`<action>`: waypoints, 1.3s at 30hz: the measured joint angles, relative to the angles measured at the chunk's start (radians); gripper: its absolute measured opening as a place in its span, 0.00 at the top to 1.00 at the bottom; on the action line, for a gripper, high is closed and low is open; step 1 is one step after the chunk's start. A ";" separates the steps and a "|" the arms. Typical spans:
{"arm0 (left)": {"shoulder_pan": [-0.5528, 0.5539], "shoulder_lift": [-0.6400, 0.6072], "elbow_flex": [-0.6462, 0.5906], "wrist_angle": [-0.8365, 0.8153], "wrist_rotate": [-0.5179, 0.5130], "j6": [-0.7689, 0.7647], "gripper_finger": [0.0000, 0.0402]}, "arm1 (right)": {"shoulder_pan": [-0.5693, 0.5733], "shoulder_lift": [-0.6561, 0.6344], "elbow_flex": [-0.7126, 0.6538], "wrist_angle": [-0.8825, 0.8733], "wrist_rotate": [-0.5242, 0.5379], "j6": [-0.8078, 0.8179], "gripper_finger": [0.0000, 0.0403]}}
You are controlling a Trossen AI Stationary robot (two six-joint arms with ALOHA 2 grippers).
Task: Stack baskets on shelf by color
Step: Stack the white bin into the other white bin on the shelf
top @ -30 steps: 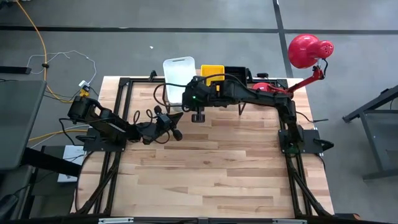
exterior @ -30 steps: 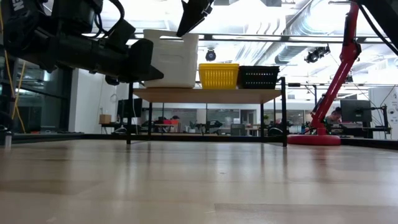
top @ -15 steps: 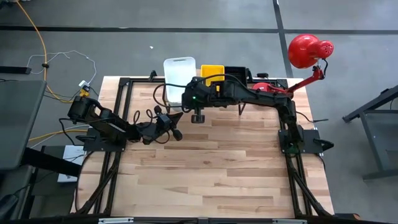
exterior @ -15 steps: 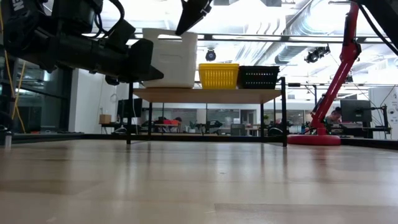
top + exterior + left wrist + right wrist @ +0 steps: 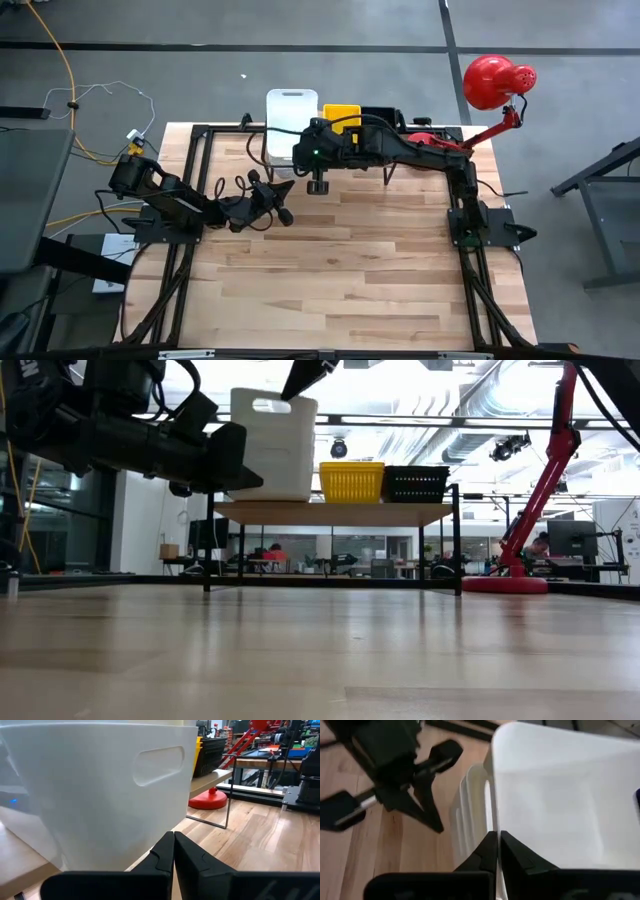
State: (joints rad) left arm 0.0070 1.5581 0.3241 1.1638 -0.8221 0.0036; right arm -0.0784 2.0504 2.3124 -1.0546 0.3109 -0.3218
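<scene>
A stack of white baskets (image 5: 272, 455) stands at the left end of the shelf (image 5: 330, 513), beside a yellow basket (image 5: 351, 482) and a black basket (image 5: 415, 483). My right gripper (image 5: 497, 837) reaches down over the stack from the right and is shut on the top white basket (image 5: 290, 105). In the right wrist view the nested rims of the lower white baskets (image 5: 470, 805) show beside it. My left gripper (image 5: 173, 837) is shut on nothing. It hangs level over the table's left part (image 5: 283, 213), pointing at the white stack. My right gripper pinches the top white basket's wall at its rim (image 5: 493, 817), one finger inside the basket and one outside. The fingers slant down from the table's right and near side, meeting the rim near its near right corner (image 5: 290, 398). The basket stands upright, raised, its bottom nested in the stack.
A red lamp stands at the table's far right: its base (image 5: 505, 583) is on the table and its head (image 5: 497, 80) is beyond the edge. Bare wooden table (image 5: 350, 260) lies in front of the shelf. Black frame rails (image 5: 480, 290) run along the table's sides.
My right gripper has risen a little with the top white basket in its hold. That basket now stands higher out of the stack than a second ago, and the baskets below it have stayed on the shelf.
</scene>
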 joint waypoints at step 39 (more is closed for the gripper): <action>0.013 0.000 0.000 -0.018 0.000 -0.010 1.00 | -0.001 -0.002 0.044 0.044 -0.026 0.033 0.59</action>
State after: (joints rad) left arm 0.0204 1.5585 0.3241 1.1457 -0.8223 -0.0068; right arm -0.0797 2.0484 2.3566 -1.0106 0.2845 -0.2885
